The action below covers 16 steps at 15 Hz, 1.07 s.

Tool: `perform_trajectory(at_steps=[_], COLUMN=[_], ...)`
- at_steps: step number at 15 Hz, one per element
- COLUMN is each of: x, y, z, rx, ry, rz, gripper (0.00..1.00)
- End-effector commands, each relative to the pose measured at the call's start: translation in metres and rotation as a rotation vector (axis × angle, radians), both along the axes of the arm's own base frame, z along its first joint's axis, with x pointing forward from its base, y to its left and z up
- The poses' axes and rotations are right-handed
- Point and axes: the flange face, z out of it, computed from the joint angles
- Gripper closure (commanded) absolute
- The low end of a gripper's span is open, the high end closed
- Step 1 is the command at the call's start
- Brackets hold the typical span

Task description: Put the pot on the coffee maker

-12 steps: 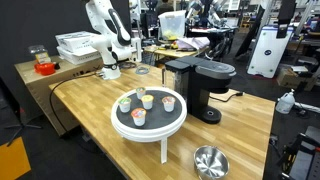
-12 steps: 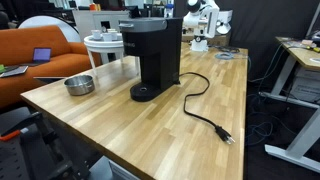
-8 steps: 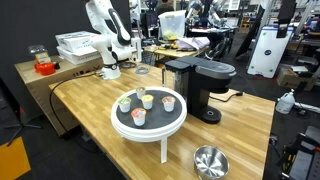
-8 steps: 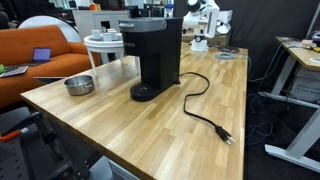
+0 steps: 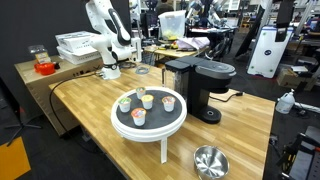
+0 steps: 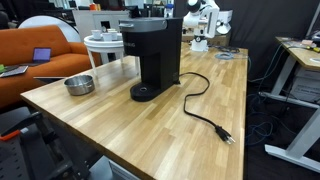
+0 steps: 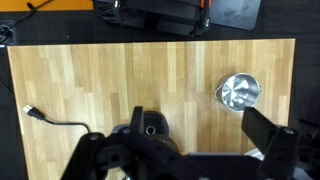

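Nothing's moved: shiny round silver metal pot (image 7: 238,91) waits untouched, apart from black boxy coffee maker (image 5: 200,85); gripper (image 7: 190,130) fingers spread, empty.

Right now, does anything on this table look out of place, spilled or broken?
Nothing looks spilled or broken. One oddity: the coffee maker's power cord snakes loose across the table, its plug lying on the wood, connected to nothing.
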Motion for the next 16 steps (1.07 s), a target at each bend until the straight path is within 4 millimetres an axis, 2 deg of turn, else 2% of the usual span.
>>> perform_trajectory(at_steps=[1,5,7,8,10,15,16], x=[0.008,0.019,0.024,0.019,0.019,0.020,0.025], y=[0.019,0.058,0.075,0.069,0.074,0.070,0.069], z=[-0.017,-0.027,-0.032,-0.031,-0.033,-0.032,-0.036], rx=[0.065,0.179,0.154,0.154,0.148,0.151,0.167], ry=[0.049,0.053,0.025,0.043,0.043,0.042,0.058], rz=[-0.045,-0.078,-0.108,-0.072,-0.071,-0.076,-0.083], gripper=[0.00,0.00,0.00,0.00,0.00,0.00,0.00])
